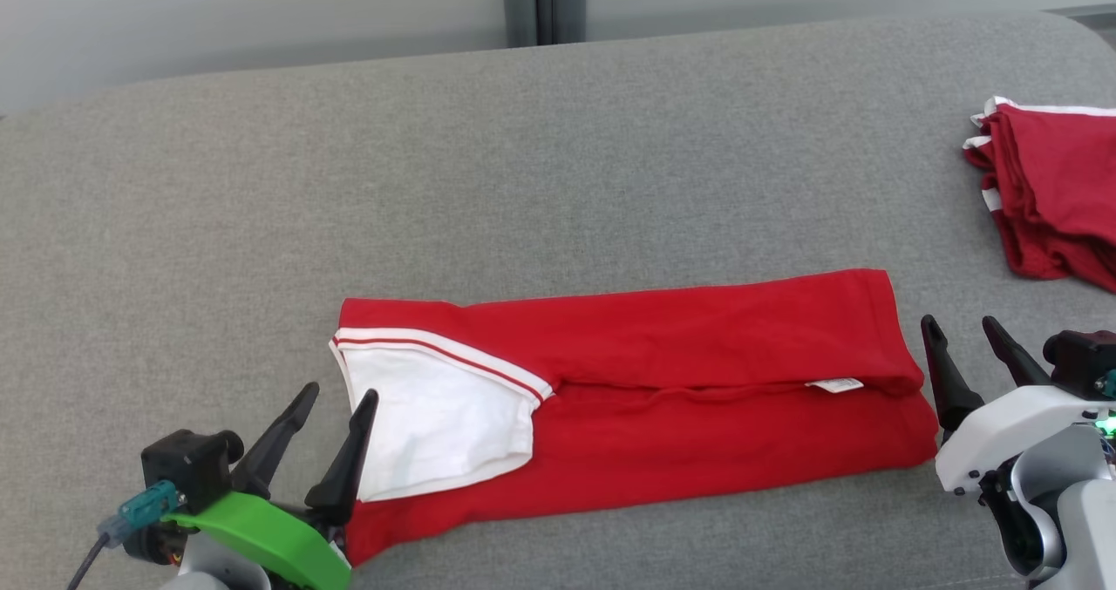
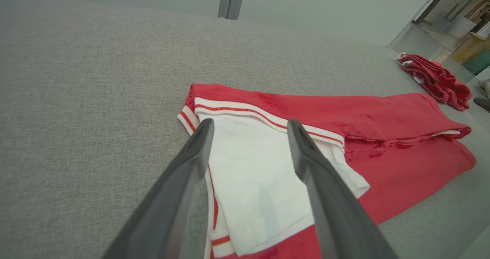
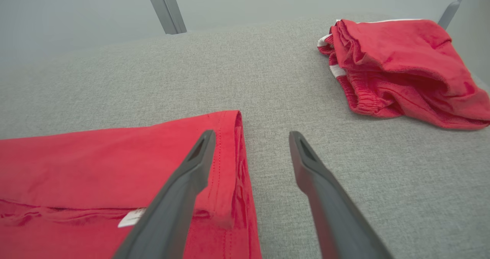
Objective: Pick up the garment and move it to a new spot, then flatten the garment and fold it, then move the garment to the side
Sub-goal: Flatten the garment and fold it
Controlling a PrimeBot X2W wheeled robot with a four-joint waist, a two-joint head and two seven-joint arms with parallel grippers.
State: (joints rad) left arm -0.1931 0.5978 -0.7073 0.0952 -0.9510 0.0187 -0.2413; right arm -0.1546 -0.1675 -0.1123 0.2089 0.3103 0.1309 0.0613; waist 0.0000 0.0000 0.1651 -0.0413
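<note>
Jaws both spread | folded garment point(image 1: 697, 372) lies left-right | white end left

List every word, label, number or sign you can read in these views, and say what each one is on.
Nothing here can be read.
The white tag on the folded red garment: any print is too small to make out.
The boxes in the background of the left wrist view: blurred, nothing legible.
</note>
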